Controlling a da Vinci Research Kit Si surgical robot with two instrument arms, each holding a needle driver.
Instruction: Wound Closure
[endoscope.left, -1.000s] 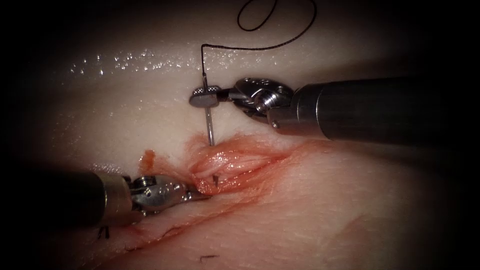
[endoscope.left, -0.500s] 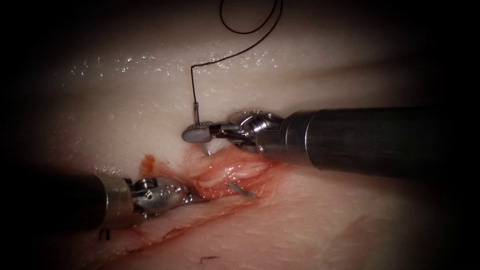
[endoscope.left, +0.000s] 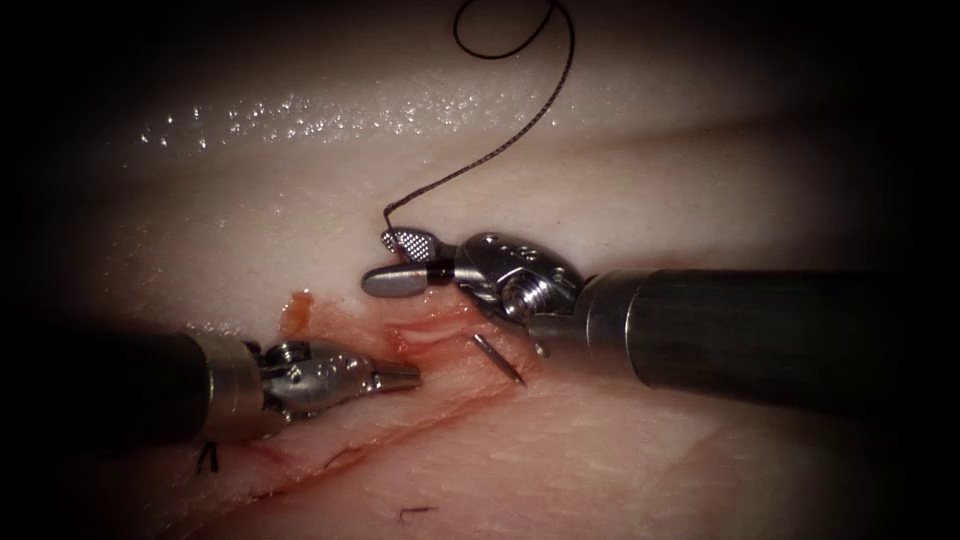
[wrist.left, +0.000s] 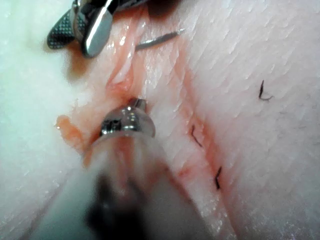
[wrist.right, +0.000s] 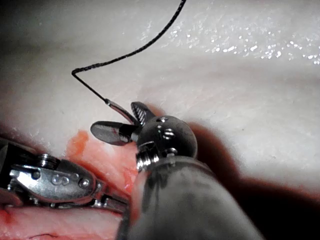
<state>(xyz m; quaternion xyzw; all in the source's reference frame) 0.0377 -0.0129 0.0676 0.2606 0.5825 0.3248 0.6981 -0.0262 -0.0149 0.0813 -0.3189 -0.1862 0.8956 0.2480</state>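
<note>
The curved needle sits in the tissue (endoscope.left: 650, 470) across the cut (endoscope.left: 430, 335). Its tip (endoscope.left: 498, 358) sticks out on the near right side, also seen as the needle tip (wrist.left: 157, 40). Its tail (wrist.right: 117, 106) rises on the far left side, where the black thread (endoscope.left: 500, 150) joins it. My right tool (endoscope.left: 379, 260) stands open around the tail and grips nothing; the right tool (wrist.right: 115, 119) has its jaws spread. My left tool (endoscope.left: 412, 377) is shut, its tip at the cut's near lip; the left tool (wrist.left: 140, 103) shows nothing between its jaws.
The thread (wrist.right: 135, 50) loops away over the far tissue. Red fluid (endoscope.left: 297, 312) stains the cut's left end. Short cut ends of thread (endoscope.left: 208, 460) lie by the left shaft, another thread end (endoscope.left: 415, 515) lies nearer, and more thread ends (wrist.left: 263, 91) dot the tissue.
The right tool drove the needle down through the tissue until the tip came out on the near right side, then opened its jaws. The raised lip by the left tool has settled flat.
</note>
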